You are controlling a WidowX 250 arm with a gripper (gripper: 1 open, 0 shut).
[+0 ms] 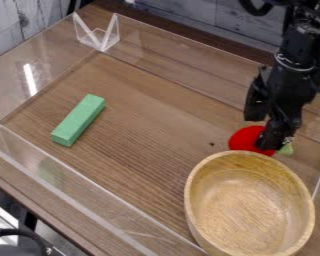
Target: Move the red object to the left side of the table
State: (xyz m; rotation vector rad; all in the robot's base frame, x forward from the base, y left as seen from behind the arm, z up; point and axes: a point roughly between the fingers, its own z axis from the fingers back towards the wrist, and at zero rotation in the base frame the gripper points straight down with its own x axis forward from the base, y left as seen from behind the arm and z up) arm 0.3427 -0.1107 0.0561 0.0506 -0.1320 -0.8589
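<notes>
We find the red object (247, 137) on the right side of the bench (149, 120), just beyond the rim of the wooden bowl (251, 211) and partly hidden behind the black claw (272, 143); a sliver of pale green shows at its right end. The claw points straight down over it with its jaws spread wide, gripping nothing that we can see; whether a fingertip touches the toy we cannot tell.

We judge the toy to be light, probably hard plastic or firm foam, rounded and rather smooth; a shape like that could squirt out sideways or roll if pinched off-centre. We would take it across its widest red middle, jaws either side, not by the leafy end, which looks thin and may flex; a gentle squeeze should do, since nothing suggests it is fragile or heavy.

The bench is brown wood-grain, flat and matte, edged by low clear acrylic walls (43, 165); it should give fair friction. The left side has room, though the flat green block (77, 119) lies there and we would set down apart from it; the bowl sits close, so a clean vertical lift seems wise before travelling left.
</notes>
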